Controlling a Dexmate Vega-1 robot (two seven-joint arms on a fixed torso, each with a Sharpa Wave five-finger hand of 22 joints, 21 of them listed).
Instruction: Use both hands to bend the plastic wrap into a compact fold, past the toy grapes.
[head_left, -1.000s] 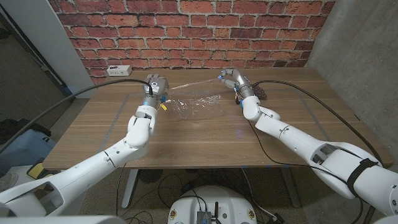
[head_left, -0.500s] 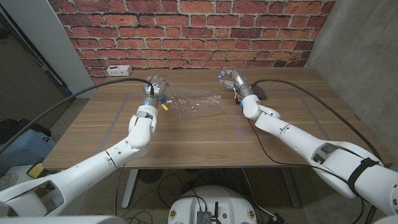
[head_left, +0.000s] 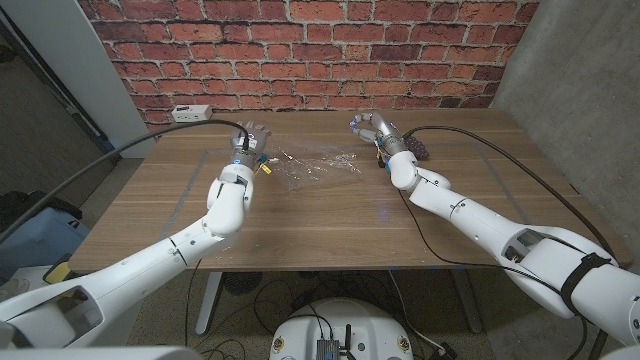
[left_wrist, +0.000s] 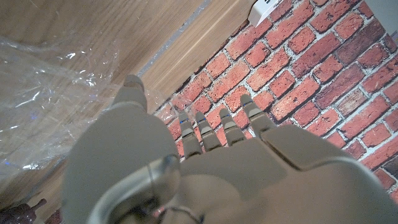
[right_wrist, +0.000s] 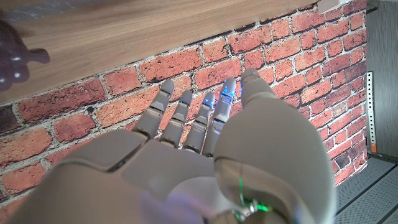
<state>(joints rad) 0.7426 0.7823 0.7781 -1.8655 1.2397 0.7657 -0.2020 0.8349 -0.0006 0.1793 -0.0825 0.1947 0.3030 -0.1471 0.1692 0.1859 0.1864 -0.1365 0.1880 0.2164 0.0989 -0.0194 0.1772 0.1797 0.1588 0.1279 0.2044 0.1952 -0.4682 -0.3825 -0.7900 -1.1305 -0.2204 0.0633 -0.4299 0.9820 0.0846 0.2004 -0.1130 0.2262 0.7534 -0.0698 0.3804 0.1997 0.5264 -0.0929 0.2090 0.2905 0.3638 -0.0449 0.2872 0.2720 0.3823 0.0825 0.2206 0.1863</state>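
Both hands are seen from the head camera raised near the table's far edge: the left hand (head_left: 250, 136) at one end of the plastic wrap (head_left: 318, 167), the right hand (head_left: 373, 128) at the other. Neither hand pinches the film. The wrap is spread crumpled on the wooden table (head_left: 330, 215) between the two hands, and the toy grapes (head_left: 417, 151) are found just beside the right forearm, on its outer side. From the left wrist camera, the left hand (left_wrist: 186, 155) is shown with fingers apart and extended toward the brick wall (left_wrist: 298, 81), the wrap (left_wrist: 50, 93) lying beside its thumb. From the right wrist camera, the right hand (right_wrist: 199, 143) is shown part open with fingers curled toward the thumb and nothing visibly held, dark grapes (right_wrist: 15, 59) beside it.
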